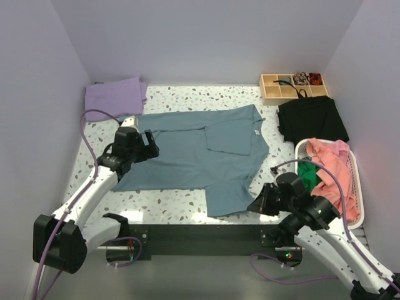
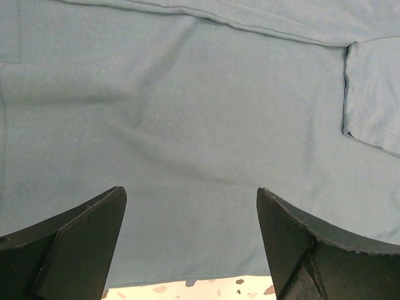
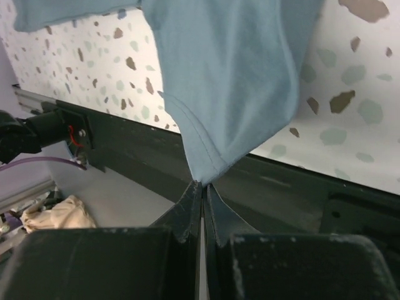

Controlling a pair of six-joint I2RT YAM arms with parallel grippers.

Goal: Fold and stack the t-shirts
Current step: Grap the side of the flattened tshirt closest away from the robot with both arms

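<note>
The speckled table (image 1: 175, 200) carries a blue t-shirt (image 1: 194, 156) spread flat across its middle, one sleeve folded in over the chest. A flap of it reaches toward the table's near edge.

The left arm (image 1: 94, 187) stretches from its base up to the blue t-shirt's left edge, its wrist bent so the gripper faces across the cloth. The right arm (image 1: 325, 231) bends in low from the right toward the blue t-shirt's near-right corner.

To the right of the blue t-shirt lies a black garment (image 1: 312, 119). Nearer than that stands a white basket (image 1: 357, 187) holding a pink t-shirt (image 1: 331, 159) and some green cloth (image 1: 307, 174). A purple t-shirt (image 1: 114, 97) sits folded beyond the blue t-shirt's far-left corner. A wooden tray (image 1: 272, 94) with compartments stands beyond its far-right corner.

The left gripper (image 1: 150, 145) hovers over the blue t-shirt's left side with its jaws spread wide. In the wrist view blue cloth and a strip of the speckled table show between its fingers (image 2: 81, 244), and nothing is gripped.

The right gripper (image 3: 201, 187) is pinched closed on the tip of the blue t-shirt's near-right corner, with the cloth drawn up into the jaws.
</note>
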